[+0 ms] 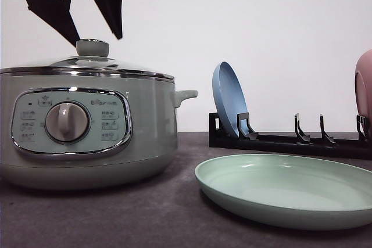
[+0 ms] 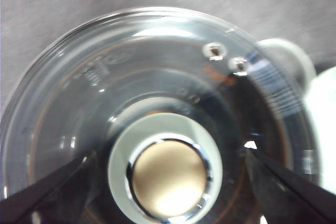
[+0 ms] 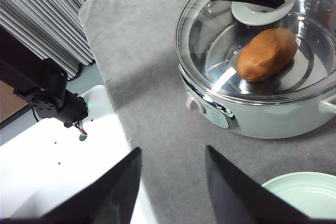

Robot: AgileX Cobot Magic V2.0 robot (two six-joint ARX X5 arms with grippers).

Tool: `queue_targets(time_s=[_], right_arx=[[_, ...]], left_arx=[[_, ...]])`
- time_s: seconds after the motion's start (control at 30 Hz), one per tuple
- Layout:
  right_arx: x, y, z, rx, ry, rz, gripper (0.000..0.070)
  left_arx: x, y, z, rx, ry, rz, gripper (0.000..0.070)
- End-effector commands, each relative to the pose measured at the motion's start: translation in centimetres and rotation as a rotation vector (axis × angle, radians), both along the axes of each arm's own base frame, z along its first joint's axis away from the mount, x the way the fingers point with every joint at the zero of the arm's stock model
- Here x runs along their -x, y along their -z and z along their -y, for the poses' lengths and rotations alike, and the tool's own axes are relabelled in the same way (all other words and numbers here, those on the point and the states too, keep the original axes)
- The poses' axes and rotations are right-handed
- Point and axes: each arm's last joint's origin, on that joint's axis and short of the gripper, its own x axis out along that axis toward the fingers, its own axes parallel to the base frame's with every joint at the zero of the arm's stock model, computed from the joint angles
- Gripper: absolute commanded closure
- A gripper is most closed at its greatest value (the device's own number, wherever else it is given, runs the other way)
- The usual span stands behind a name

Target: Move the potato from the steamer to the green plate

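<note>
The steamer (image 1: 87,137) stands on the left of the table with its glass lid (image 2: 157,66) on. Through the lid the orange-brown potato (image 3: 266,53) shows lying inside. My left gripper (image 1: 97,38) hangs open just above the lid's knob (image 1: 92,47), one finger on each side of it. In the left wrist view the knob (image 2: 168,174) sits between the dark fingers (image 2: 42,195). The green plate (image 1: 290,190) lies to the right of the steamer, with nothing on it. My right gripper (image 3: 173,149) is open with nothing in it, high over the grey mat and apart from the steamer (image 3: 252,119).
Behind the green plate stands a black dish rack (image 1: 290,140) with a blue plate (image 1: 229,100) upright in it and a pink plate (image 1: 365,91) at the right edge. The steamer's side handle (image 1: 185,94) points toward the rack. The mat's edge meets a white surface (image 3: 63,182).
</note>
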Motion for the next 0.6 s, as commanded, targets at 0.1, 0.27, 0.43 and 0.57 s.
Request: queue_targets(time_s=[0.1,0.27,0.43,0.57], right_arx=[[-0.1,-0.3,-0.3,-0.006,-0.011,0.017,0.0462],[-0.2,-0.3,-0.3,0.009,0.011,0.028,0.0462],[-0.2,-0.3,-0.3,0.013,0.018,0.033,0.0462],[-0.2,-0.3,-0.3,0.013,0.018,0.032,0.0462]], left_arx=[[-0.5,0.2,0.7,-0.017,0.016,0.002,0.0117],[-0.7,0.8,0.7,-0.032,0.013,-0.037,0.0139],[-0.8,0.9,0.8,-0.032,0.013,-0.037,0.015],[-0.8,0.9,0.8,-0.03,0.009,-0.036,0.0151]])
